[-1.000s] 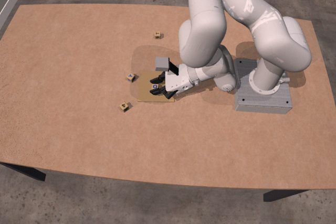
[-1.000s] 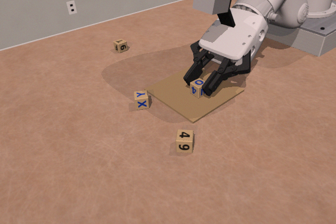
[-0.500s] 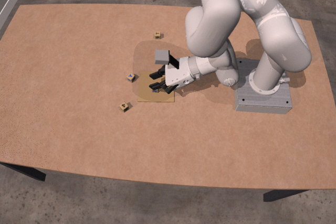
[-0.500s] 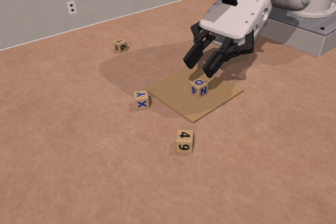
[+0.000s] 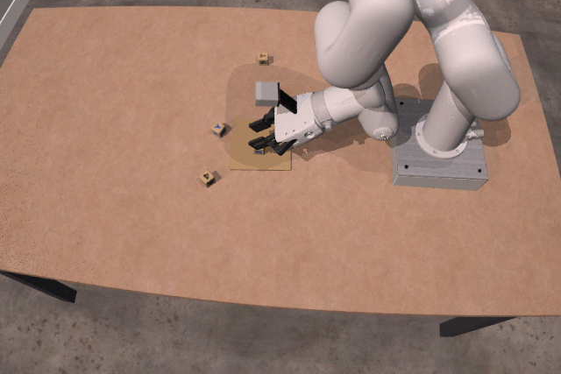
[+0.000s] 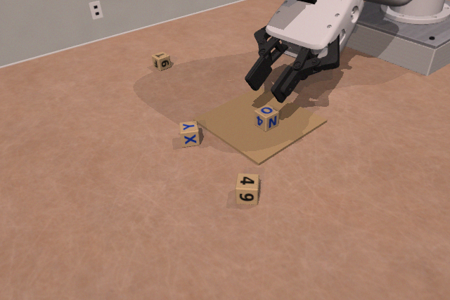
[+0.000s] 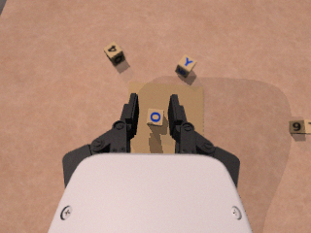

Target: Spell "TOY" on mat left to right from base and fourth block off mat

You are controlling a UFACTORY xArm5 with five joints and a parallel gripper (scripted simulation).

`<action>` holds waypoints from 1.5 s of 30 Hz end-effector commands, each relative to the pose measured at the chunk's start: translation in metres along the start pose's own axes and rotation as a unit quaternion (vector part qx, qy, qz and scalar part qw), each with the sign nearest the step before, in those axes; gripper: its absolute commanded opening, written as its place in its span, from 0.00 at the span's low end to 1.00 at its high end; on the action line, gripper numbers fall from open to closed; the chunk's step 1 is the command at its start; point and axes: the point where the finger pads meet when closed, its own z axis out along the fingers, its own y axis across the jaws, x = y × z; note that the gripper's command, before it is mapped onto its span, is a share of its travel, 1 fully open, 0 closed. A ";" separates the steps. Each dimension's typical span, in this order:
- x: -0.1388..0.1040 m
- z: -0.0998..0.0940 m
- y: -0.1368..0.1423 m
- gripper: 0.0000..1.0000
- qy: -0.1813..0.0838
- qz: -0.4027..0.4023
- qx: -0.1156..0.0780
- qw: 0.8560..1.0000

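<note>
The block with a blue O on top (image 5: pixel 259 151) (image 6: pixel 266 118) (image 7: pixel 155 116) sits flat on the tan mat (image 5: pixel 280 164) (image 6: pixel 236 135) (image 7: pixel 193 97). My gripper (image 5: pixel 253 135) (image 6: pixel 268 91) (image 7: pixel 154 102) is open and empty above it, and partly hides it in the top view. The block with a blue Y on top (image 5: pixel 218 129) (image 6: pixel 189 133) (image 7: pixel 186 66) lies turned on the table, just off the mat's far edge. A block with a black mark like T or 1 on top (image 5: pixel 263 59) (image 6: pixel 161 61) (image 7: pixel 297 127) lies off the mat, at right in the wrist view.
The block with a black 4 on top (image 5: pixel 207 178) (image 6: pixel 247 189) (image 7: pixel 115 53) lies on the table beyond the mat, at the upper left in the wrist view. The robot's base plate (image 5: pixel 408 134) stands on the near side of the mat. The mat lies flat.
</note>
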 end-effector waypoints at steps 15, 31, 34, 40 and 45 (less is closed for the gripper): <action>0.012 -0.006 -0.001 0.42 -0.190 0.000 0.000 0.982; 0.025 -0.010 -0.001 0.42 -0.364 -0.001 -0.001 0.931; 0.028 -0.012 -0.001 0.42 -0.400 -0.001 -0.001 0.917; 0.032 -0.013 0.000 0.42 -0.447 -0.001 -0.002 0.894; 0.033 -0.014 0.000 0.42 -0.462 -0.001 -0.002 0.887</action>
